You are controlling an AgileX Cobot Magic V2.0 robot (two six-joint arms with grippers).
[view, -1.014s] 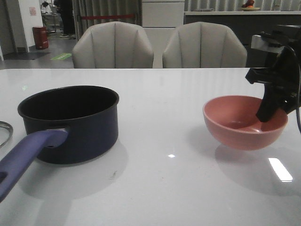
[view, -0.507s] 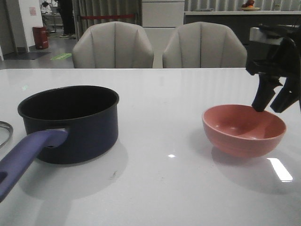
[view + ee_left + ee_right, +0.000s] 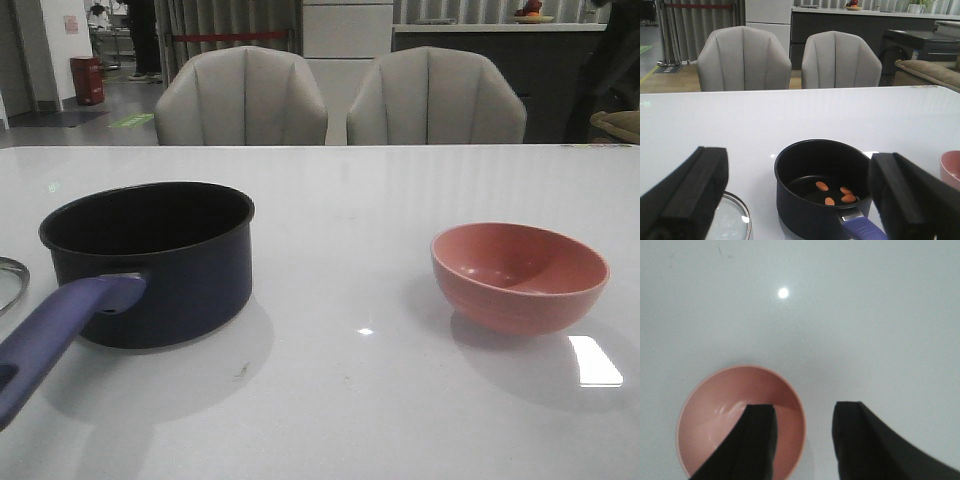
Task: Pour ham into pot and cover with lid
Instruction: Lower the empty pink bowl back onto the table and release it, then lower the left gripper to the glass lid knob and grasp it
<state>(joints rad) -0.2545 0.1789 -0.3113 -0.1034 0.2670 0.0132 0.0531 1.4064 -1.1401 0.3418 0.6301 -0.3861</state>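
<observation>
The dark navy pot [image 3: 150, 262] stands on the left of the table, its purple-blue handle [image 3: 55, 340] pointing toward me. In the left wrist view several orange-pink ham pieces [image 3: 834, 193] lie on the pot's [image 3: 790, 175] black bottom. The glass lid [image 3: 732, 220] lies flat on the table beside the pot; only its rim [image 3: 10, 282] shows in the front view. My left gripper [image 3: 797, 167] is open wide and empty, held back from the pot. My right gripper [image 3: 804, 409] is open and empty, above the rim of the empty pink bowl [image 3: 715, 420].
The pink bowl [image 3: 520, 275] stands upright on the right of the white table [image 3: 350, 400]; its edge also shows in the left wrist view [image 3: 952, 169]. Two grey chairs [image 3: 340, 100] stand behind the table's far edge.
My right gripper has let go of the bowl's rim, opened and risen to the top right corner of the front view. The bowl has settled upright on the table. The pot has not moved.
</observation>
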